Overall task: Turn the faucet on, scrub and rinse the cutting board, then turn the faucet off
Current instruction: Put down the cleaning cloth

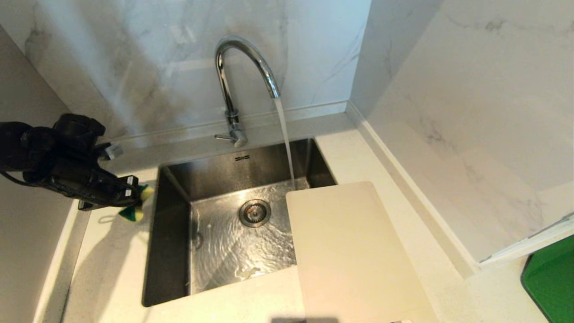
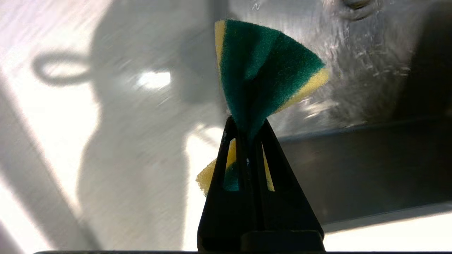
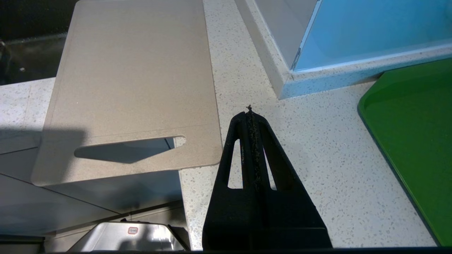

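The chrome faucet [image 1: 233, 80] stands behind the steel sink [image 1: 172, 251] and pours a stream of water into the basin. The beige cutting board [image 1: 354, 251] [image 3: 134, 81] lies flat across the sink's right rim and the counter, its handle slot toward the front edge. My left gripper [image 1: 136, 194] [image 2: 247, 128] hovers over the counter left of the sink, shut on a green-and-yellow sponge [image 1: 134, 211] [image 2: 261, 74] that folds out past the fingertips. My right gripper [image 3: 250, 113] is shut on nothing, above the speckled counter beside the board's slotted end; it does not show in the head view.
A green tray [image 1: 551, 278] [image 3: 416, 134] sits on the counter at the far right. Marble walls close the back and right sides. The drain [image 1: 254, 212] lies mid-basin under rippling water. The counter's front edge drops off below the board.
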Tool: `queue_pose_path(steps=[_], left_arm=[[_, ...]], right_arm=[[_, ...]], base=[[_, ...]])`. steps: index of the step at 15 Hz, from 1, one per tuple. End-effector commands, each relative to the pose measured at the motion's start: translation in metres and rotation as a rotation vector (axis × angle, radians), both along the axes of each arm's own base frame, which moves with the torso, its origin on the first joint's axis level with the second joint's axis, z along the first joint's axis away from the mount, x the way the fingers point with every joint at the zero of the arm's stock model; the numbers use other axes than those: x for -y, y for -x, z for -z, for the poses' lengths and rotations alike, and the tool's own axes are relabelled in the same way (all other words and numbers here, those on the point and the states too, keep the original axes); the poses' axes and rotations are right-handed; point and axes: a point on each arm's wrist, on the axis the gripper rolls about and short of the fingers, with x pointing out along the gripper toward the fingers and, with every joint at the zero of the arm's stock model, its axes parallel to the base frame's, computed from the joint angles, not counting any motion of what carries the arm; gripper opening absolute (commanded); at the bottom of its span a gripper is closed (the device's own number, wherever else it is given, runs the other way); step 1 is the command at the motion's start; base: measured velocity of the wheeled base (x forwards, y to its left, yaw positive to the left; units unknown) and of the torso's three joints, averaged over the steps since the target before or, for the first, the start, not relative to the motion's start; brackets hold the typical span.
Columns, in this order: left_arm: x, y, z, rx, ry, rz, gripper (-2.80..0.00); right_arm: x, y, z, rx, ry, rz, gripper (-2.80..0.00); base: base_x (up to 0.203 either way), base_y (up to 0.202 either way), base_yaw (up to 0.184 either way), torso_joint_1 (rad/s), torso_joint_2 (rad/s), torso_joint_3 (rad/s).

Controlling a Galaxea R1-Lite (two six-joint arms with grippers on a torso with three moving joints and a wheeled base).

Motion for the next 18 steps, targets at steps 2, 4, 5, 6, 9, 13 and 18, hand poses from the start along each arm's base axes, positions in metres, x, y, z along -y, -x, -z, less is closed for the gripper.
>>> queue_pose_path(steps=[2, 4, 5, 6, 9, 13, 18], left_arm=[[-0.022, 0.009, 0.018, -0.075, -0.001, -0.059, -2.80], [-0.024, 0.014, 0.032, -0.128, 0.006, -0.063, -2.80], [-0.024, 0.016, 0.039, -0.156, 0.009, -0.064, -2.80], [-0.025, 0.016, 0.044, -0.167, 0.011, -0.067, -2.80], [-0.029, 0.016, 0.056, -0.171, 0.020, -0.078, -2.80], [-0.034, 0.017, 0.070, -0.215, 0.025, -0.090, -2.80], [-0.033, 0.020, 0.074, -0.205, 0.028, -0.089, -2.80]], right_arm=[[0.000, 0.000, 0.000, -0.002, 0.000, -0.001, -2.80], [0.000, 0.000, 0.000, -0.002, -0.001, -0.001, -2.80], [0.000, 0.000, 0.000, -0.003, -0.001, 0.000, -2.80], [0.000, 0.000, 0.000, -0.002, -0.001, -0.001, -2.80], [0.000, 0.000, 0.000, -0.002, -0.001, -0.001, -2.80], [0.000, 0.000, 0.000, -0.002, -0.001, 0.000, -2.80], [0.000, 0.000, 0.000, -0.002, -0.001, 0.000, -2.80]], base=[[0.000, 0.000, 0.000, 0.000, 0.00, 0.000], [0.000, 0.000, 0.000, 0.000, 0.00, 0.000], [0.000, 0.000, 0.000, 0.000, 0.00, 0.000], [0.000, 0.000, 0.000, 0.000, 0.00, 0.000], [0.000, 0.000, 0.000, 0.000, 0.00, 0.000], [0.000, 0.000, 0.000, 0.000, 0.00, 0.000], [0.000, 0.000, 0.000, 0.000, 0.00, 0.000]])
